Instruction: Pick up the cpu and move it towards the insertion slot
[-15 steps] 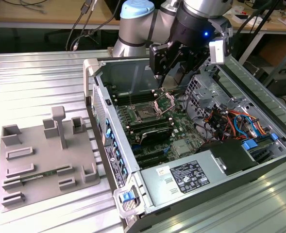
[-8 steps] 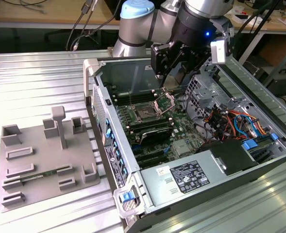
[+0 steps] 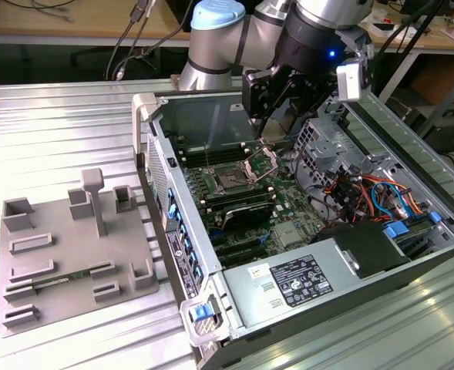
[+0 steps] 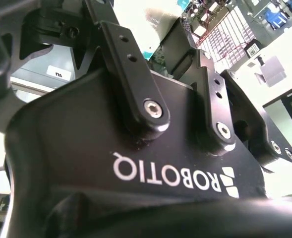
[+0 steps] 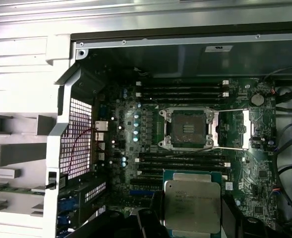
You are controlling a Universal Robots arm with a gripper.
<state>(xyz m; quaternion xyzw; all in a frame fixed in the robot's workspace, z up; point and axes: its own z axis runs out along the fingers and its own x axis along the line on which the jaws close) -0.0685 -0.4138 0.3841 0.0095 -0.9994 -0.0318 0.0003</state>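
Observation:
The cpu, a flat square chip with a silvery metal top and green rim, hangs between dark fingers in the first wrist view, with my gripper shut on it. It is apart from the insertion slot and above the black memory slots. The slot has a dark centre and a silver frame, and its hinged bracket is swung open to one side. In the exterior view my gripper hovers inside the open computer case, above and just behind the insertion slot. The second wrist view shows the gripper's black body close up.
A grey plastic tray with raised blocks lies on the metal table at the exterior view's left. The case wall stands between tray and board. A power supply sits at the front, and coloured cables and a drive cage at the right.

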